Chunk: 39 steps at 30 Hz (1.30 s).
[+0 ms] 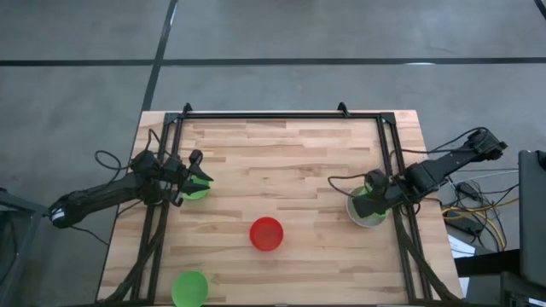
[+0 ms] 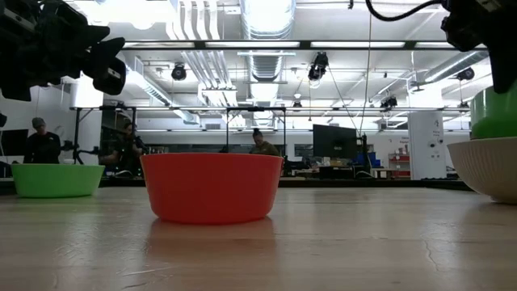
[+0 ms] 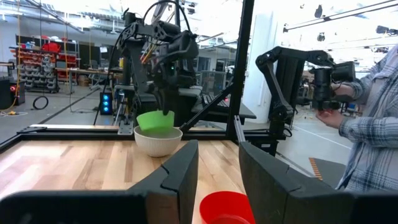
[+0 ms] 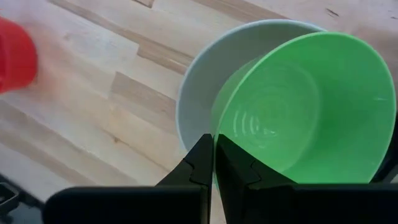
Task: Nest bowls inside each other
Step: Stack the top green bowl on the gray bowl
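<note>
Bowls: a green bowl is pinched by its rim in the right gripper, tilted over the pale bowl at the table's right edge
Right fingers are clenched on that rim, the green bowl sitting partly inside the pale one. The left gripper hovers with its fingers spread, grasping nothing, directly above a second green bowl near the left edge. The red bowl stands alone mid-table, between the two arms and well apart from both; a third green bowl sits at the front left corner
</note>
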{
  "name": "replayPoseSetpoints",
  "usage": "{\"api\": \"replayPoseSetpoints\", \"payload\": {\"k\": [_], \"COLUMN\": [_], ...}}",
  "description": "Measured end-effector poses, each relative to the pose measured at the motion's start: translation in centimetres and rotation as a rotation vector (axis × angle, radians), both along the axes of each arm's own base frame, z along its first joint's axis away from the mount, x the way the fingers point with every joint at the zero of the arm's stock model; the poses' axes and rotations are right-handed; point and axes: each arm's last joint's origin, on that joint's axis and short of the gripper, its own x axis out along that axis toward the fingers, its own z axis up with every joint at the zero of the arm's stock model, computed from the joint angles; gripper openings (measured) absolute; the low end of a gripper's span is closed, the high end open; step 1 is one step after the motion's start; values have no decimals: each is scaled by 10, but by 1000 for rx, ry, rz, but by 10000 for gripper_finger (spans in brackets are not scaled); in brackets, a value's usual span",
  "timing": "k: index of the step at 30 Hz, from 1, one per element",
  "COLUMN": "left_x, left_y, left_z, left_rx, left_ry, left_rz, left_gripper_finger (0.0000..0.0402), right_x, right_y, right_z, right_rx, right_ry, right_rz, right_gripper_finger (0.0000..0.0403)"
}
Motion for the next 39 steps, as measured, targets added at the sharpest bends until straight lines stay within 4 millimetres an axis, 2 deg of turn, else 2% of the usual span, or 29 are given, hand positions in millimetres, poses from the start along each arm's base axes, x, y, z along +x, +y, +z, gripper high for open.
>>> {"api": "replayPoseSetpoints", "payload": {"k": [21, 39], "left_x": [0, 0], "left_y": [0, 0], "left_z": [0, 0], "left_rx": [0, 0], "left_ry": [0, 0], "left_rz": [0, 0], "left_gripper_finger": [122, 122], "right_x": [35, 35], "right_y": [17, 17], "right_z": [-33, -31], "right_rx": [-63, -52], "right_ry": [141, 120], "right_rz": [-27, -39], "right_gripper_finger": [8, 9]}}
